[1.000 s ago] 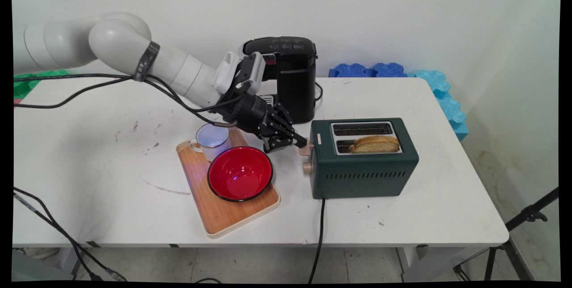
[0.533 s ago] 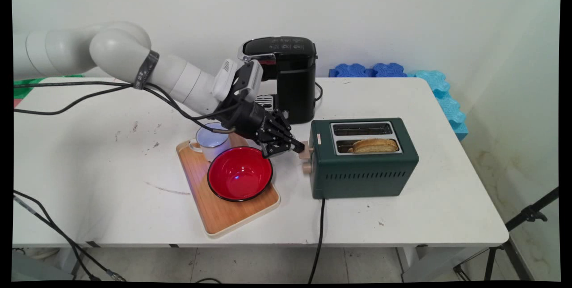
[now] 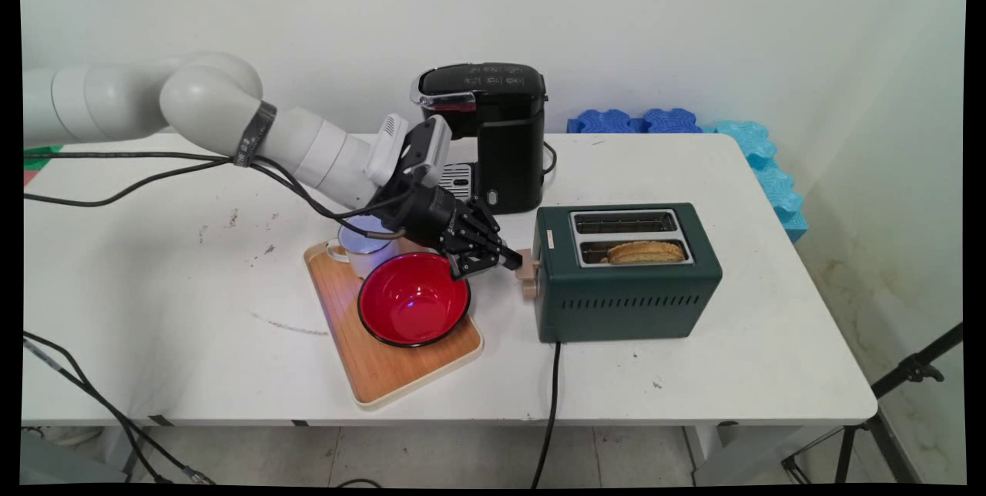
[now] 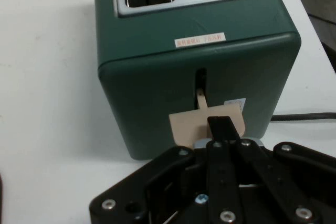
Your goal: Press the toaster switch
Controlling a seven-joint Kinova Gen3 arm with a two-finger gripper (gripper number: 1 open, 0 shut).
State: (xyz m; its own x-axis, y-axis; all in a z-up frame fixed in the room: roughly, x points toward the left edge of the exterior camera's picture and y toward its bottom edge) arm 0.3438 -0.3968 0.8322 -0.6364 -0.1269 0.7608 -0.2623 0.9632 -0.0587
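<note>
my pincer [image 4: 220, 125] is pressed together on top of the toaster's [image 3: 628, 273] tan lever [image 4: 207, 124], which sits lower than a second ago, and the toast [image 3: 645, 252] has sunk deeper into its slot too.

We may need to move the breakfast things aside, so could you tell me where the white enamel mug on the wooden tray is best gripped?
Grip the white enamel mug by its upright rim, coming from above: the side handle points left, the red bowl crowds its right, and the black pincer hangs beside it.
</note>
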